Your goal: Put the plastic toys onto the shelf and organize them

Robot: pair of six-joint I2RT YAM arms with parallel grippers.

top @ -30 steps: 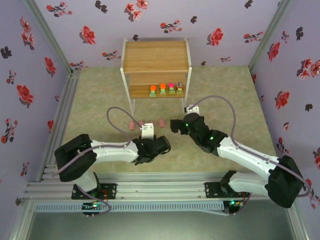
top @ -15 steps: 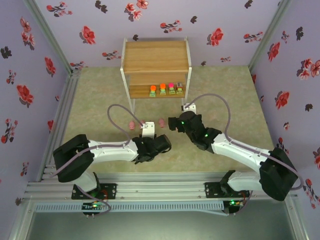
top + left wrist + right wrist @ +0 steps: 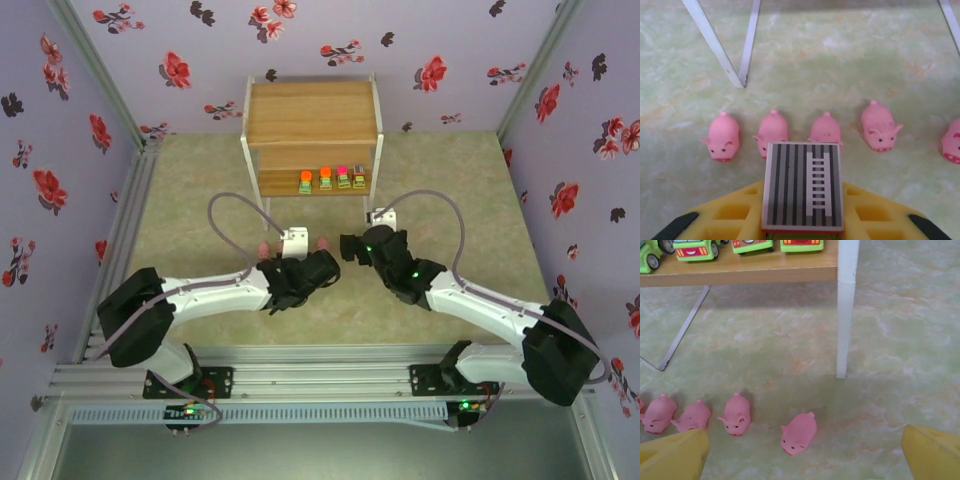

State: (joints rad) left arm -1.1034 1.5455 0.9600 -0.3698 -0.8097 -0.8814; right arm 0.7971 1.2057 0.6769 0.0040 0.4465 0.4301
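Flowered purple walls [image 3: 60, 120] enclose a mottled green floor [image 3: 180, 200]. The shelf [image 3: 312, 115] stands at the far middle with its upper board bare. Its lower board [image 3: 275, 184] carries four blocky toys [image 3: 331, 180] in a row toward the right end.

The left gripper [image 3: 292, 252] sits low over the floor, jaws closed on a fifth blocky toy [image 3: 803, 186] with a grey-striped top and a ladder marking. The right gripper [image 3: 348, 248] hangs just beside it to the right, fingers [image 3: 676, 452] spread wide with nothing between them.

Five pink pigs [image 3: 771, 134] lie in a row on the floor in front of the shelf, touched by neither gripper. The pig furthest right [image 3: 800, 431] lies below the open jaws.

Assessment: the step in hand is delivery of the fifth blocky toy. The next move calls for lifting it clear of the pigs and carrying it forward past the white leg [image 3: 846, 305]. It should then be set on the free left part of the lower board, in line with the four. All five pigs are yet to be shelved.
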